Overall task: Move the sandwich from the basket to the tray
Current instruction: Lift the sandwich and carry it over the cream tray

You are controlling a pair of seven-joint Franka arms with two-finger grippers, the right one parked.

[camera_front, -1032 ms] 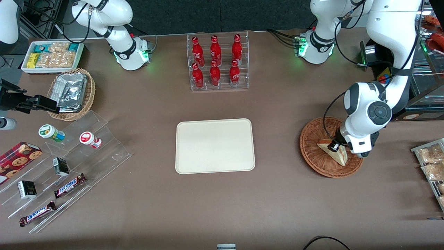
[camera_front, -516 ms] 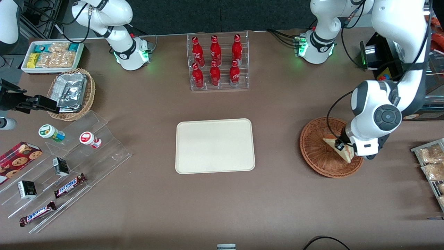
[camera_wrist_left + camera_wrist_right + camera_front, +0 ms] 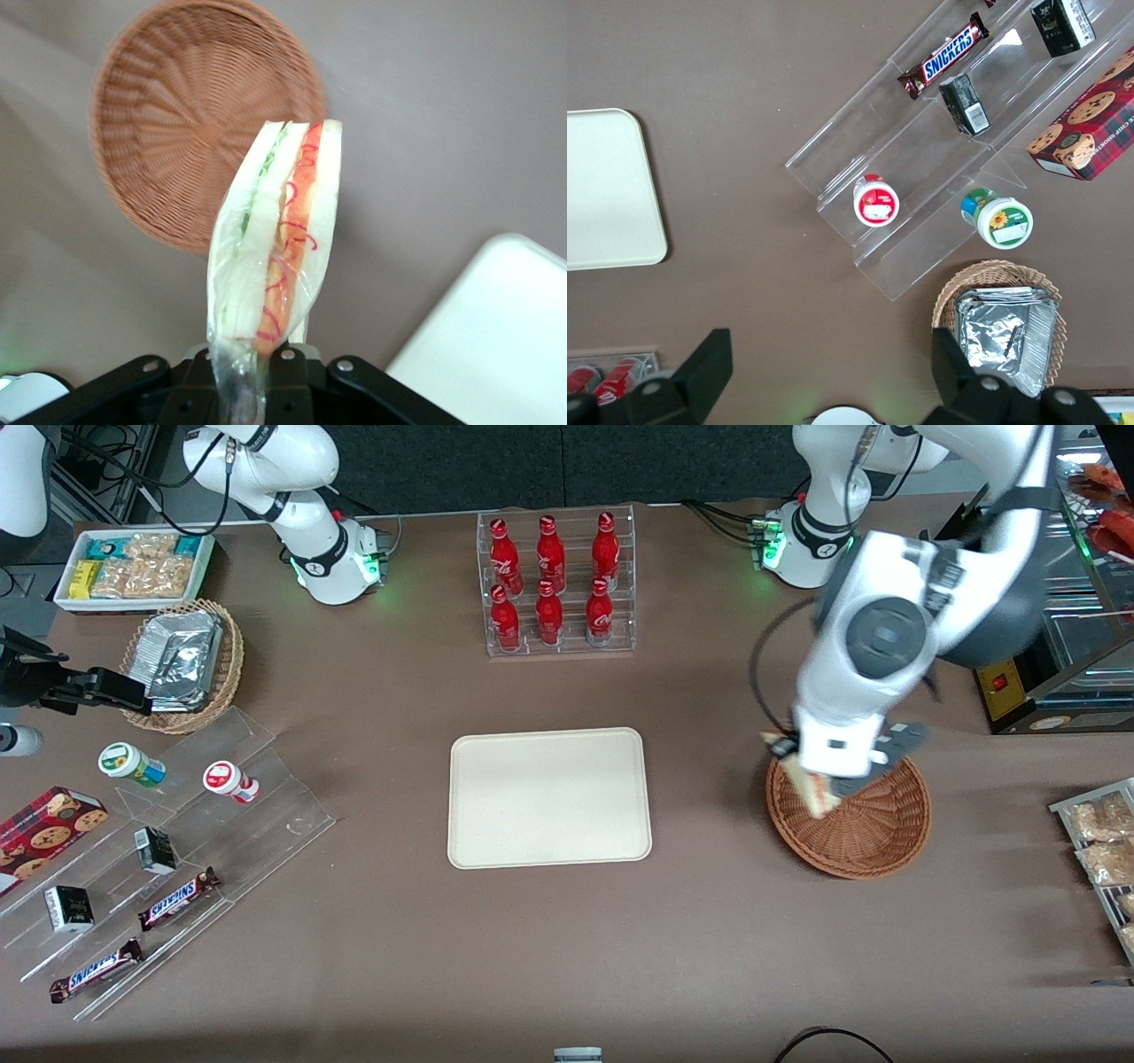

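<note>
- We judge the carrying step to be in hand: the sandwich [image 3: 279, 239] hangs clear above the basket [image 3: 864, 828], which now holds nothing else that we can see; the tray [image 3: 549, 797] waits bare, well apart from the basket toward the parked arm's end of the table
- The gripper [image 3: 819, 784] sits over the basket rim on the side nearest the tray, clamped on the sandwich by its wrapped tip; in the wrist view the wedge stands out from the fingers [image 3: 292, 367] with its red-orange and green layers showing through clear film
- The next move, as we see it, calls for a sideways sweep to the tray, then a descent low enough that the wedge lies flat before the fingers let go; the grip is on a narrow end, so the sandwich may swing or slip if we hurry
- Nothing stands on the brown table between basket and tray; the rack of red bottles [image 3: 556, 584] is farther from the front camera than the tray and out of the path
- The candy bars [image 3: 177, 899] and small pots [image 3: 133, 764] on the clear stepped shelf lie near the parked arm, no hindrance to us
</note>
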